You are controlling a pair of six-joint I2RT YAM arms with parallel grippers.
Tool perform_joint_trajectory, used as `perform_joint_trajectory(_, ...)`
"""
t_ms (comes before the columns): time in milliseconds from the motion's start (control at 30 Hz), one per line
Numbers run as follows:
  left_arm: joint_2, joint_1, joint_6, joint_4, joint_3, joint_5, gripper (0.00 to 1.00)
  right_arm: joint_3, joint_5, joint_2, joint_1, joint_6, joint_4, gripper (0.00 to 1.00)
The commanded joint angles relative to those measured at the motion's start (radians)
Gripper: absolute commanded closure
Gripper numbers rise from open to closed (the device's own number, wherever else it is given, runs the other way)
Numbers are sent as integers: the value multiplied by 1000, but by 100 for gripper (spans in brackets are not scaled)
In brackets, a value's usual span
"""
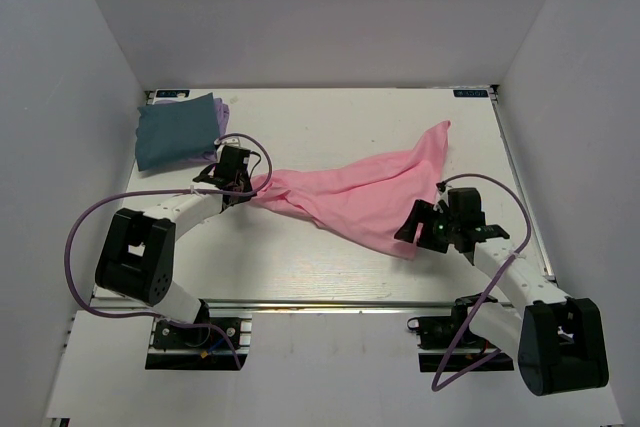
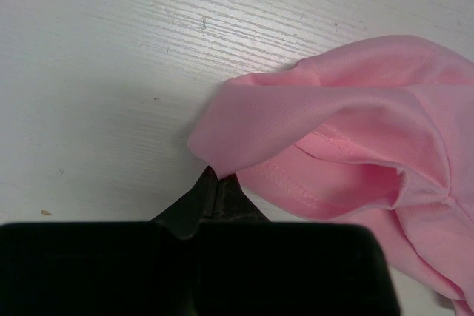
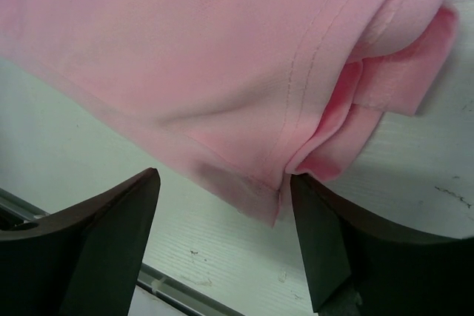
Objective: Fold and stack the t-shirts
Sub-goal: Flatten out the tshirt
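Observation:
The light pink t-shirt [image 1: 365,192] lies crumpled and stretched across the middle of the table. My left gripper [image 1: 250,187] is shut on its left end; in the left wrist view the closed fingertips [image 2: 219,180] pinch the cloth edge [image 2: 244,123]. My right gripper [image 1: 425,229] is open at the shirt's lower right corner; in the right wrist view that corner [image 3: 259,197] hangs between the two spread fingers [image 3: 118,212]. The dark teal-blue t-shirt [image 1: 175,132] lies folded at the back left, on top of the pale lavender one [image 1: 223,117], of which only an edge shows.
The white table [image 1: 340,277] has a metal rail along its near edge [image 1: 320,303] and white walls on three sides. Purple cables [image 1: 90,217] loop from both arms.

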Motion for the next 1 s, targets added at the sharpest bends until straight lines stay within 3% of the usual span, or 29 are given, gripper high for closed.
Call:
perform_joint_trajectory(0, -41, 1, -10, -4, -5, -2, 100, 35, 0, -13, -2, 9, 15, 25)
perform_joint_trajectory(67, -41, 1, -10, -4, -5, -2, 100, 28, -3, -11, 3, 15, 32, 30)
perform_joint_trajectory(167, -32, 1, -10, -4, -5, -2, 100, 20, -8, 3, 3, 14, 46, 47)
perform_joint_trajectory(267, -32, 1, -10, -4, -5, -2, 100, 19, -5, 9, 1, 21, 58, 75)
perform_joint_trajectory(300, -32, 1, -10, -4, -5, -2, 100, 17, -2, 9, 1, 20, 55, 93)
perform_joint_trajectory(333, -32, 1, -10, -4, -5, -2, 100, 25, 6, 4, 4, 20, 56, 100)
perform_joint_trajectory(600, -101, 1, -10, -56, 25, -35, 100, 123, 153, -83, 0, -14, -89, 100)
perform_joint_trajectory(967, -454, 1, 92, -70, 177, -20, 100, 535, 431, -206, -2, -57, -160, 100)
